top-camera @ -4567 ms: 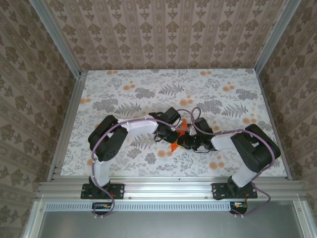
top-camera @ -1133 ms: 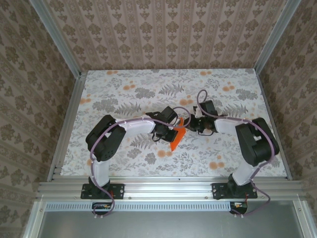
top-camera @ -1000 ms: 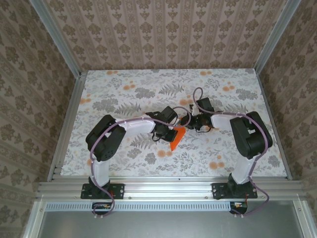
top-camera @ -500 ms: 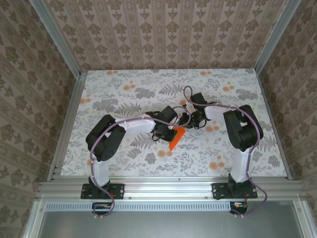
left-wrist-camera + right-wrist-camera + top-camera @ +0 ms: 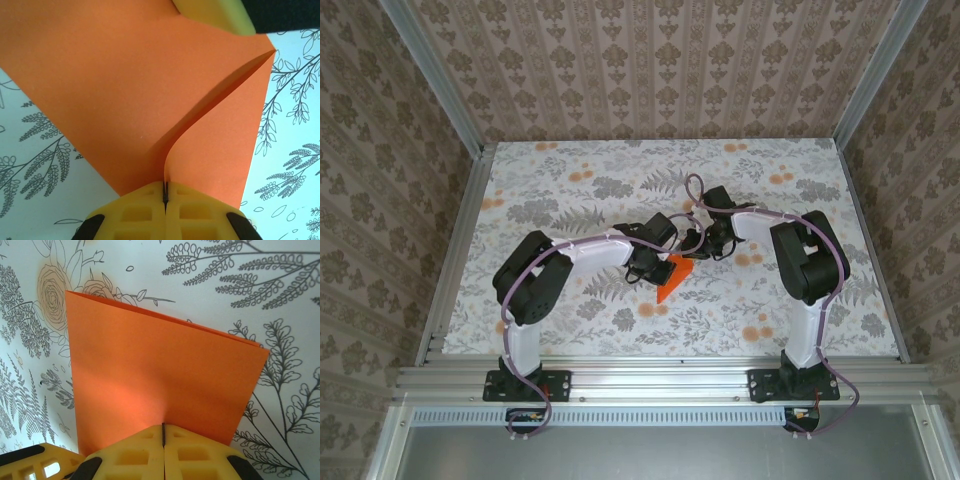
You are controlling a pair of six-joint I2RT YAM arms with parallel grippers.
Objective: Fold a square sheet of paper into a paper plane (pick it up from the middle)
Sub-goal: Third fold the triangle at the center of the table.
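Orange paper (image 5: 670, 283): it was folded over and sat near the middle of the worktop (image 5: 570, 190), a little closer to the near edge than the far edge.
Paper shape: in the left wrist view, one flap curved up from the flat part, and a fold line ran out to a corner. In the right wrist view, two layers lay flat on each other.
Touching the worktop: I could not tell.
Left fingers (image 5: 142, 207): they were yellow and pressed tight together, pinching the edge of the paper's flap in the thin slit between them.
Right fingers (image 5: 140, 450): they were yellow too, squeezed together on another edge of the paper.
Left arm (image 5: 590, 250) and right arm (image 5: 770, 225): both bent in toward the middle, with the paper between their tips.
Worktop print: white with grey leaves and pale orange flowers.
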